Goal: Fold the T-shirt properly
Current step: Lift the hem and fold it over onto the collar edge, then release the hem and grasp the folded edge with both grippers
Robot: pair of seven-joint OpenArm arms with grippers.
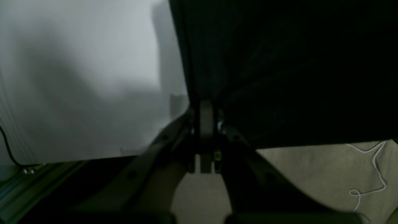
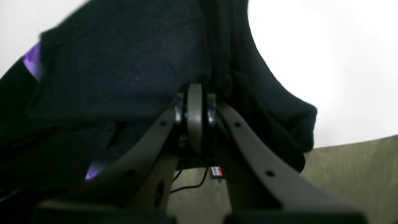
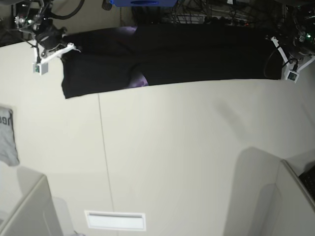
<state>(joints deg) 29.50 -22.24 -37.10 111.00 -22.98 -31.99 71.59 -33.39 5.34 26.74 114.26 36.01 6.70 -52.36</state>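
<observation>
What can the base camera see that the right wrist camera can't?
Only the base view shows the whole T-shirt stretched between the right gripper and the left gripper, plus a small grey cloth at the table's edge. Only the right wrist view shows, close up, its fingers pinching the fabric and a hanging bunch of cloth. Both show black fabric with bits of purple print.
</observation>
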